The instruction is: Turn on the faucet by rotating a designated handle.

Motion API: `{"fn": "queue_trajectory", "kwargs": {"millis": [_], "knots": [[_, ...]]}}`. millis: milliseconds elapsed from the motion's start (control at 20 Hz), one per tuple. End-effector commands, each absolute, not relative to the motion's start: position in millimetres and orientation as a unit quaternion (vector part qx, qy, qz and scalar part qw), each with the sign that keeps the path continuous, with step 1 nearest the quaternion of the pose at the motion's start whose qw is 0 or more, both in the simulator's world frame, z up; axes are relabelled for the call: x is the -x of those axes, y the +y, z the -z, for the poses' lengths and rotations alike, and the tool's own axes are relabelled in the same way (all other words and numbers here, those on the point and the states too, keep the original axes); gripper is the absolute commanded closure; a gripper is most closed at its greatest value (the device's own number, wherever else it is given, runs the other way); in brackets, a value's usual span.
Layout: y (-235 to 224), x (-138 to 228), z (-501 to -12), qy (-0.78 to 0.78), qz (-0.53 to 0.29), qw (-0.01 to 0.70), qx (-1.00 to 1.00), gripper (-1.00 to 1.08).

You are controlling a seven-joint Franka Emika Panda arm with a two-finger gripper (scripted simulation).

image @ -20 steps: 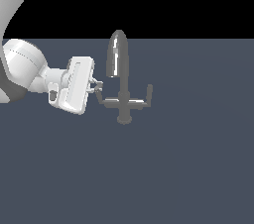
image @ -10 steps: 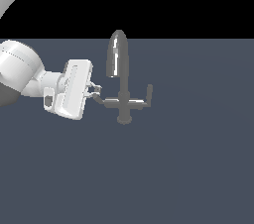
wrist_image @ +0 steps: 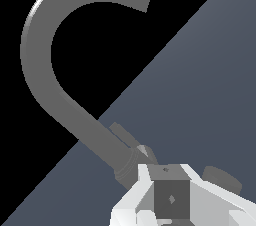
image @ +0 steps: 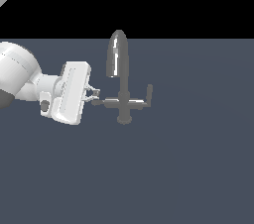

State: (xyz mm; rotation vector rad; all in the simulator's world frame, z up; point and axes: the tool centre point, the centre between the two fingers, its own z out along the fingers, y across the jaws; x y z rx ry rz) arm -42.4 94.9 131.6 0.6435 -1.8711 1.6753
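The faucet (image: pixel 122 87) stands mid-scene, a grey tap with a tall glossy arched spout and two side arms. The handle (image: pixel 108 102) is the thin horizontal bar on the exterior view's left. My gripper (image: pixel 95 96) reaches in from that side. Its fingers look shut, with the tips at the handle's outer end and nothing held between them. Whether a bent end is there I cannot make out behind the tips. In the wrist view the spout (wrist_image: pixel 39 65) arcs large above my gripper (wrist_image: pixel 170 196), which sits close to the faucet's stem.
The faucet's other arm (image: pixel 145 98) points toward the exterior view's right with its bent end upright. The white hand and arm (image: pixel 30 79) fill the exterior view's left. A flat dark blue-grey floor (image: pixel 163 168) lies all around.
My hand has shifted slightly down and toward the exterior view's left. The handle's outer end, upright by my fingertips before, now sits lower and flatter.
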Motion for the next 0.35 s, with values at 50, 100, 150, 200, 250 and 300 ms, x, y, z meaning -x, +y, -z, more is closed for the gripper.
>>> {"fn": "queue_trajectory", "kwargs": {"millis": [50, 100, 150, 200, 250, 300], "knots": [[97, 55, -103, -0.691, -0.62, 0.277, -0.248, 1.08], [97, 59, -96, -0.69, -0.619, 0.278, -0.249, 1.08], [98, 62, -90, -0.69, -0.619, 0.279, -0.25, 1.08], [98, 65, -84, -0.689, -0.619, 0.28, -0.251, 1.08], [99, 68, -78, -0.689, -0.619, 0.281, -0.252, 1.08], [99, 68, -78, -0.689, -0.619, 0.281, -0.252, 1.08]]}}
